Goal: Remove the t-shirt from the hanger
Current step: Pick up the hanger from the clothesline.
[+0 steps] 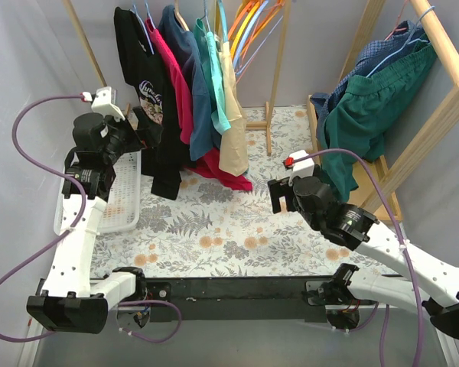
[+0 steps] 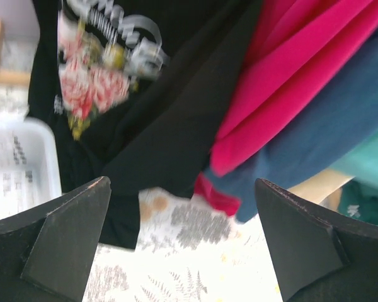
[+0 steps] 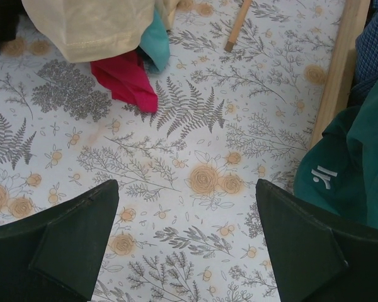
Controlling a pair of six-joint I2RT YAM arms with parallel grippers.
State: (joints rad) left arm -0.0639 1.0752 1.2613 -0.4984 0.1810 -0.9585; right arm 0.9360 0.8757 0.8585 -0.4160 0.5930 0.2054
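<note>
A black t-shirt [image 1: 157, 115] with a floral print hangs on a blue hanger [image 1: 147, 27] at the left end of the rack, beside pink, navy, teal and cream shirts. My left gripper [image 1: 154, 130] is open right at the black shirt's front, at print height. In the left wrist view the black shirt [image 2: 157, 100] fills the upper frame between the open fingers [image 2: 69, 242], with nothing held. My right gripper [image 1: 277, 196] is open and empty, well above the floral cloth [image 3: 195, 182], to the right of the hanging shirts.
A white basket [image 1: 122, 200] stands on the left of the table. A second wooden rack [image 1: 444, 115] on the right holds green [image 1: 367, 107] and blue garments. The first rack's wooden leg [image 1: 274, 84] stands behind the shirts. A pink shirt hem [image 3: 129, 78] droops onto the cloth.
</note>
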